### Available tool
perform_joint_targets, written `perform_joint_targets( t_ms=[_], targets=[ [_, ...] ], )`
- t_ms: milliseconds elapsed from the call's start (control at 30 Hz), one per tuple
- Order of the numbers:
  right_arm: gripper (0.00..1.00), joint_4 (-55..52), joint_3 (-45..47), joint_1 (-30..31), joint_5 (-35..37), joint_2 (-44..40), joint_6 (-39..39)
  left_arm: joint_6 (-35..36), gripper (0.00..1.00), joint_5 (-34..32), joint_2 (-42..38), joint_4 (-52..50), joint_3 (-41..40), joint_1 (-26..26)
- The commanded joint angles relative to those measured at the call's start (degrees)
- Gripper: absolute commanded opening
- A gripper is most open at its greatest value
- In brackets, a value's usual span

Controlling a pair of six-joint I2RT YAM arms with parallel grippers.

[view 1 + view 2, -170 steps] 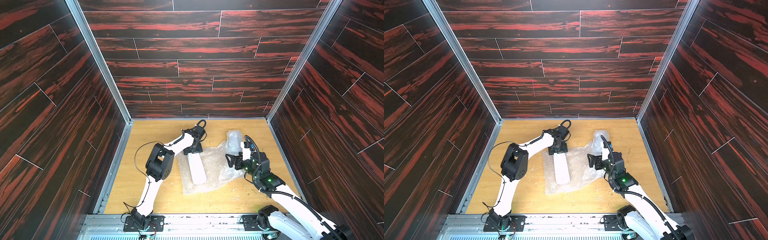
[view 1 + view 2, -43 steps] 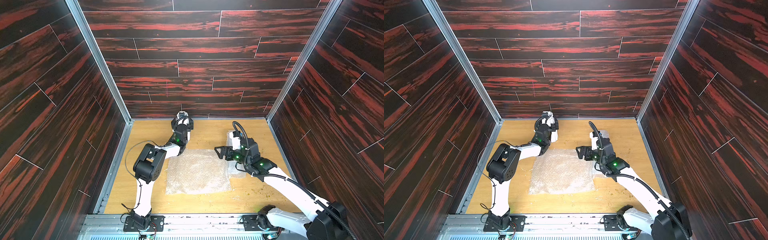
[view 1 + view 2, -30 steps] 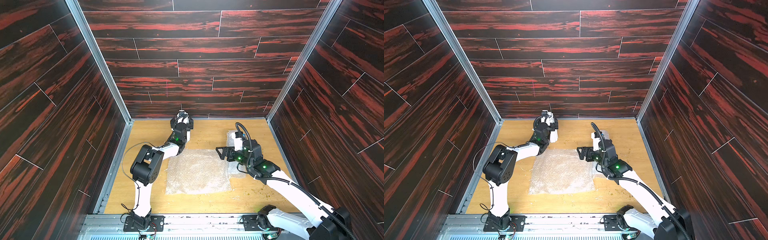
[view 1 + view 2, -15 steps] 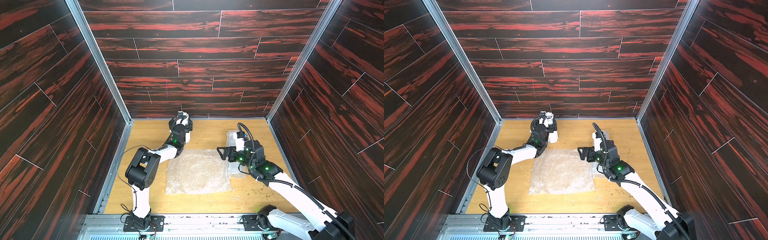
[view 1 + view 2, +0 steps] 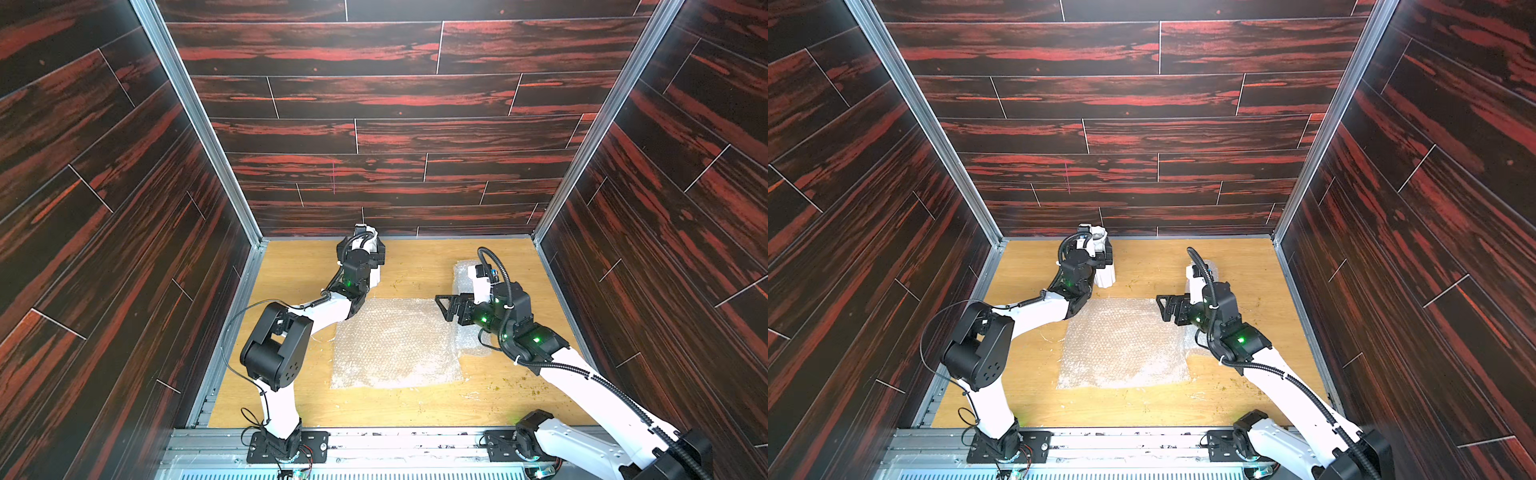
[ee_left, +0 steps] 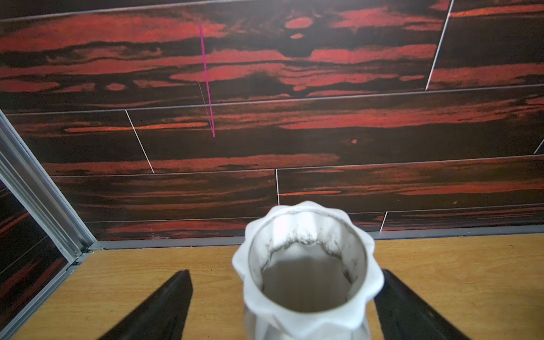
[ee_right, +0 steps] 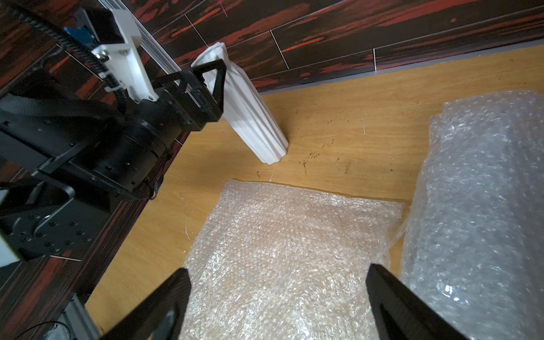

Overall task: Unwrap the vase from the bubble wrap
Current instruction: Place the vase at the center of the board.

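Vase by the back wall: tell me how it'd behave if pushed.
The vase, tall on a narrow base, would probably tip if pushed high. It looks like rigid ceramic, so likely fragile. Its fluted sides may resist slipping.

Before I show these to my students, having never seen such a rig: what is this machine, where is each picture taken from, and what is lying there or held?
These are two robot arms mounted at the front of a wooden table, each ending in a two-fingered gripper. Two pictures look down from overhead; the other two come from cameras on the wrists. A white fluted vase stands unwrapped near the back wall. The left gripper has its jaws open on either side of the vase's neck, not clamping it. The right gripper hovers open and empty above a flat bubble wrap sheet; a rolled sheet lies beside it.
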State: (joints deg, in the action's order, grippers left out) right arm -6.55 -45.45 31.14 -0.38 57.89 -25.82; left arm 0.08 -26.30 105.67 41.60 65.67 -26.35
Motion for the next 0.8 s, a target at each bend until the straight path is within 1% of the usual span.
perform_joint_targets(
  t_ms=[0,133,233,333,400,467,500,600,633,700,767],
  targets=[
    [0.96,-0.79,0.72,0.33,0.88,-2.04,0.85,-0.85,1.0,0.8,-3.75,-2.1,-0.57,-0.5],
    [0.96,-1.68,0.56,0.33,1.44,-2.86,1.89,-1.27,1.0,-0.95,-4.94,-2.79,-2.39,-1.76],
    [0.96,-2.86,0.2,0.33,1.8,-3.13,2.99,-2.56,1.0,-2.97,-9.16,-4.46,-4.94,-2.84],
    [0.96,-4.78,-0.78,0.33,3.23,-3.65,4.75,-3.23,1.0,-2.98,-14.02,-7.24,-8.52,-4.61],
    [0.96,-6.73,-2.06,0.32,5.02,-3.92,6.36,-3.18,1.0,-5.12,-17.97,-11.48,-10.26,-6.62],
    [0.96,-8.07,-2.91,0.33,6.25,-4.5,7.9,-7.22,0.98,-8.47,-22.68,-18.11,-11.81,-7.99],
    [0.97,-8.28,-3.1,0.24,6.73,-4.76,8.51,-11.18,0.98,-8.73,-25.48,-23.1,-12.85,-8.43],
    [0.97,-8.83,-3.39,0.24,7.59,-5.65,9.71,-22.92,0.96,-5.4,-32.22,-38.56,-14.78,-8.56],
    [0.97,-8.79,-3.2,0.24,7.48,-5.99,9.85,-26.93,0.95,-2.88,-33.38,-44.39,-14.67,-8.56],
    [0.97,-8.49,-2.43,0.23,7.21,-6.62,9.83,-33.72,0.96,3.82,-34.14,-52.01,-14.81,-8.57],
    [0.97,-7.97,-1.4,0.11,6.88,-7.07,9.7,-39.64,0.95,11.7,-32.88,-53.35,-16.56,-8.72]
  ],
)
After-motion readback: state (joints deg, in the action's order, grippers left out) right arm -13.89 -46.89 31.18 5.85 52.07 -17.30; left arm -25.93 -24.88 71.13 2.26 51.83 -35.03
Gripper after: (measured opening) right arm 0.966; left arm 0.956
